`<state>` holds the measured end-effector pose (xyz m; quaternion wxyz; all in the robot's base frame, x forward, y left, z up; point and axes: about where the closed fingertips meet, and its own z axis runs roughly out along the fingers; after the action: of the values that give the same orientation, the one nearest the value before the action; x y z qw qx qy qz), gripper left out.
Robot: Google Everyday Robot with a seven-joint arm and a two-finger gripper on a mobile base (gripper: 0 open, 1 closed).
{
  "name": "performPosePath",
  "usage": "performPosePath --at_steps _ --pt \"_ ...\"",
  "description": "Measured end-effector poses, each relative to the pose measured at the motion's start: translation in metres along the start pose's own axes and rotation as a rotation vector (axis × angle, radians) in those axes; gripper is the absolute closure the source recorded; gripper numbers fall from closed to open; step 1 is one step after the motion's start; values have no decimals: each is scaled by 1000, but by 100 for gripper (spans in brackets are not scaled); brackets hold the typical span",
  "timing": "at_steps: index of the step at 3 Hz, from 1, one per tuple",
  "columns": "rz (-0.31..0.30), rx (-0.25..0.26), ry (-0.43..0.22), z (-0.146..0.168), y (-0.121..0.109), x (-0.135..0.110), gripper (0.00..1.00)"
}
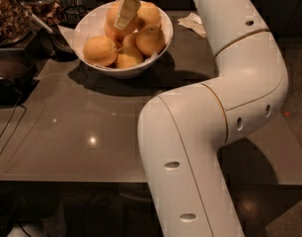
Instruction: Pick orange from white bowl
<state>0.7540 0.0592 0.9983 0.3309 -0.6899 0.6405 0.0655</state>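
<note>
The white bowl point(125, 73) stands at the back of the grey table and holds several oranges. One orange point(99, 51) lies at the bowl's left. Another point(151, 39) lies at its right, and one point(150, 13) at the back. My gripper point(125, 13) hangs over the bowl's middle, pointing down. It is right against an orange point(113, 19) on top of the pile. I cannot tell whether it holds that orange.
My white arm point(215, 107) bends across the right half of the table. A crumpled pale napkin point(193, 23) lies right of the bowl. A container of nuts point(8, 14) and a dark appliance point(8, 83) stand at the left, with a cable point(8, 127).
</note>
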Motion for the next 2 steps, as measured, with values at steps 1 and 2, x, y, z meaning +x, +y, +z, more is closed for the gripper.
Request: performPosePath --at_steps 1,2 --pt "46 10 29 -8 0 11 100" --pt "84 -5 41 -1 4 20 100"
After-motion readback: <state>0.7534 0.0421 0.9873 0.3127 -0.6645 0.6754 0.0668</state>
